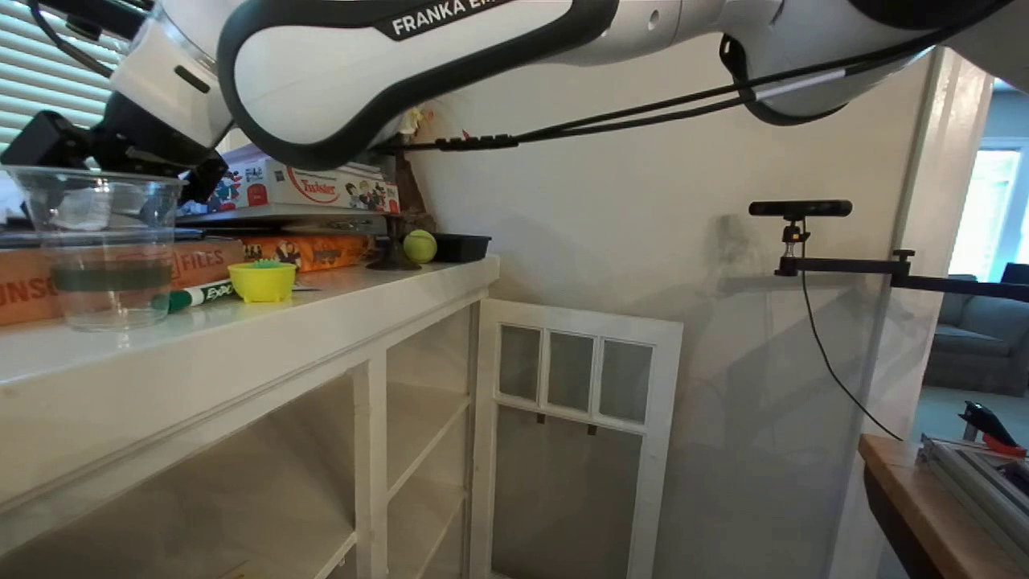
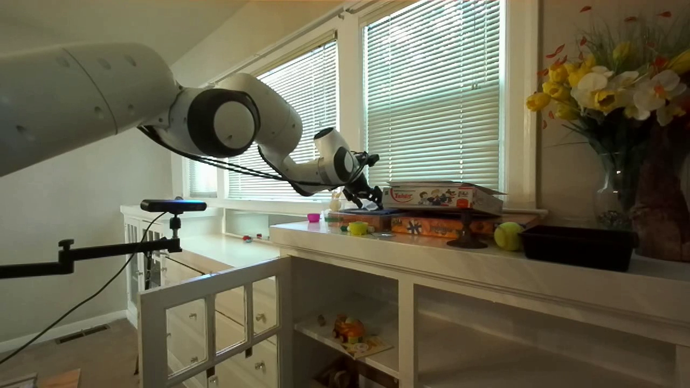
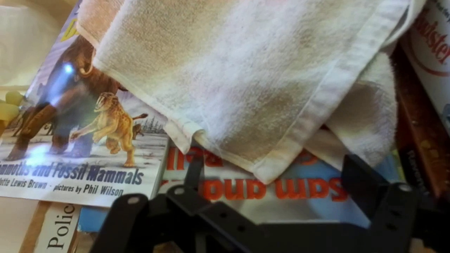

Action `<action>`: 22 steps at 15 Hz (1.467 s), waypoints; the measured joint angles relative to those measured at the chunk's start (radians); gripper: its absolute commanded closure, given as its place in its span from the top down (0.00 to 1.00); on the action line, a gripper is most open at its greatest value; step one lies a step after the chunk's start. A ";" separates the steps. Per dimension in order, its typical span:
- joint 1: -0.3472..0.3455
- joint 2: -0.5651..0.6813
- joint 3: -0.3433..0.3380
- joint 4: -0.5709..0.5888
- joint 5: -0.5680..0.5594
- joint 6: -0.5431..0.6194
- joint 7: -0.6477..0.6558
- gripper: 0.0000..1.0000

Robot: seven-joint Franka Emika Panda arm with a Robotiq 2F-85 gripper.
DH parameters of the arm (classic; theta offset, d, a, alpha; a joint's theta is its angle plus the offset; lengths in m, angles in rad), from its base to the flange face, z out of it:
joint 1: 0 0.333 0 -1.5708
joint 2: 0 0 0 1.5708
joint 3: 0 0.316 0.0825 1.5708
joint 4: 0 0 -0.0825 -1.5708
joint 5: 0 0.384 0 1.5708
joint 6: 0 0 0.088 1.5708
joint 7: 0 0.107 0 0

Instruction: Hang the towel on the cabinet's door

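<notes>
The towel (image 3: 239, 73), an off-white nubbly cloth, lies loosely folded on books in the wrist view, one corner pointing toward my gripper. A small pale patch of it (image 2: 371, 206) shows under the gripper in an exterior view. My gripper (image 3: 276, 172) is open, its fingers apart on either side of that corner, with nothing between them gripped. In an exterior view the gripper (image 2: 369, 201) points down over the book stack; elsewhere it is partly hidden behind a clear cup. The cabinet's door (image 1: 666, 386) stands open with a white frame and small panes; it also shows in an exterior view (image 2: 153, 328).
A Twister box (image 2: 431, 196) stands beside the gripper on the counter (image 2: 485, 264). A clear cup (image 1: 116, 273), marker (image 1: 201, 296) and yellow cup (image 1: 263, 281) are near the counter edge. A tennis ball (image 2: 508, 236), black tray (image 2: 577, 248) and flower vase (image 2: 614, 183) stand further along.
</notes>
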 measured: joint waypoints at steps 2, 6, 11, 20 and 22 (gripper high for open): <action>-0.009 0.006 0.016 0.003 0.001 0.000 0.000 0.69; -0.024 0.007 0.029 0.004 0.001 -0.001 0.000 0.39; -0.028 0.007 0.053 0.007 0.001 -0.001 0.000 0.03; -0.027 0.011 0.070 0.015 0.000 0.002 -0.001 0.01; -0.022 0.008 0.077 0.016 -0.004 0.024 -0.001 0.01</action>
